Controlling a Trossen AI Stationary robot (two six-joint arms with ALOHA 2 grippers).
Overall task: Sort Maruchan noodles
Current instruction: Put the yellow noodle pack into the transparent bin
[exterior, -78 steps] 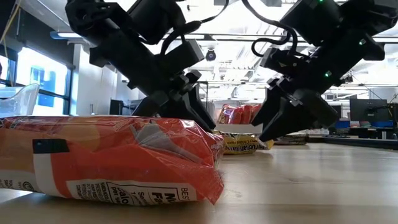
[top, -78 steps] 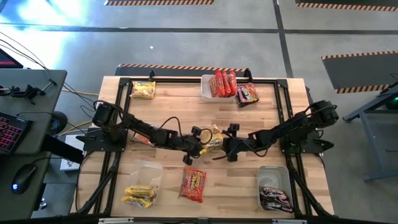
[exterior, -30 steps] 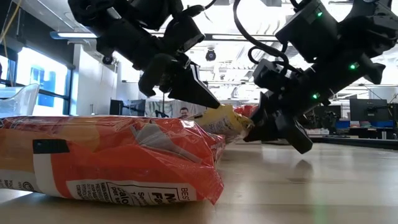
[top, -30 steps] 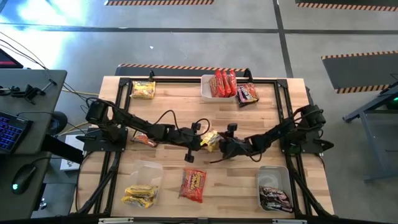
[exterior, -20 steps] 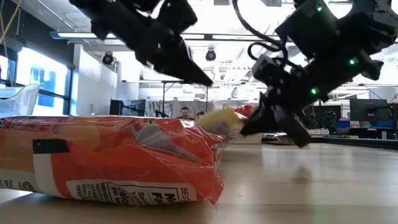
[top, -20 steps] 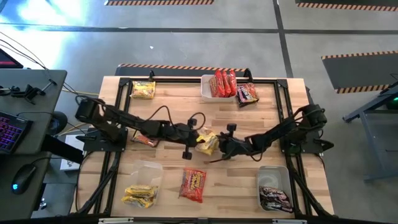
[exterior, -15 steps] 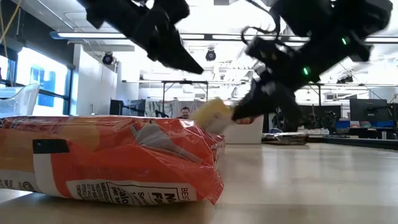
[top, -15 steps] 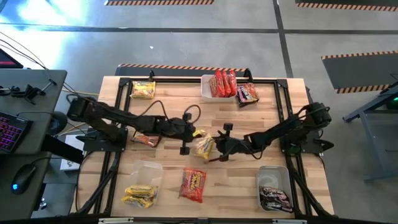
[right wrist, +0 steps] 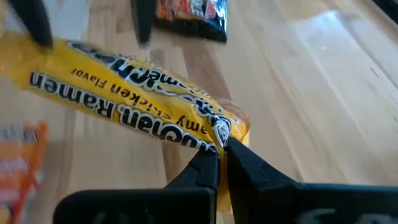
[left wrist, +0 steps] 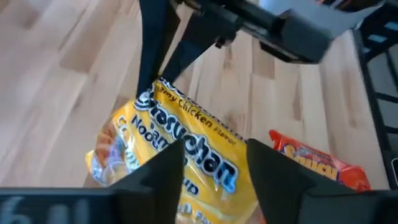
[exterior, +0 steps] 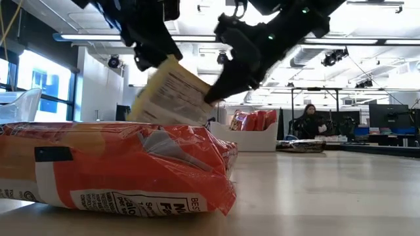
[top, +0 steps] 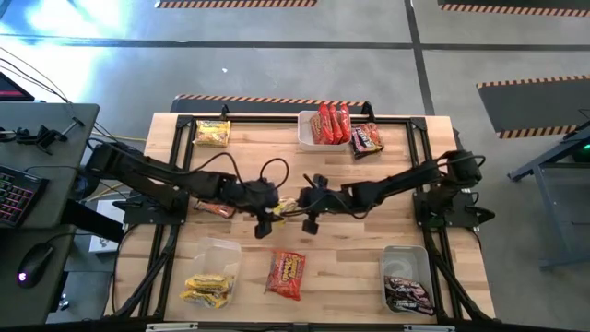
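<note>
handover done: yellow packet (right wrist: pixel 137 118) shifted toward 9 o'clock, pinched in right gripper (right wrist: pixel 221 163); left gripper (left wrist: pixel 214 165) jaws parted, released. next likely yellow tub (top: pixel 215 249).

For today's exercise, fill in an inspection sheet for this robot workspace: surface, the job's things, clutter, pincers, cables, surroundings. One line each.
Surface: wooden table with a black frame.
Job's things: yellow packet lifted mid-table; red-orange packet on the near edge; another yellow packet at the far left; red packets in the far tub; yellow ones in the near left tub; dark ones in the near right tub.
Clutter: nothing seen.
Pincers: right pincer shut on the yellow packet's edge; left pincer open, fingers either side of it.
Cables: loops along both arms.
Surroundings: desk with keyboard; a person seated beyond.
</note>
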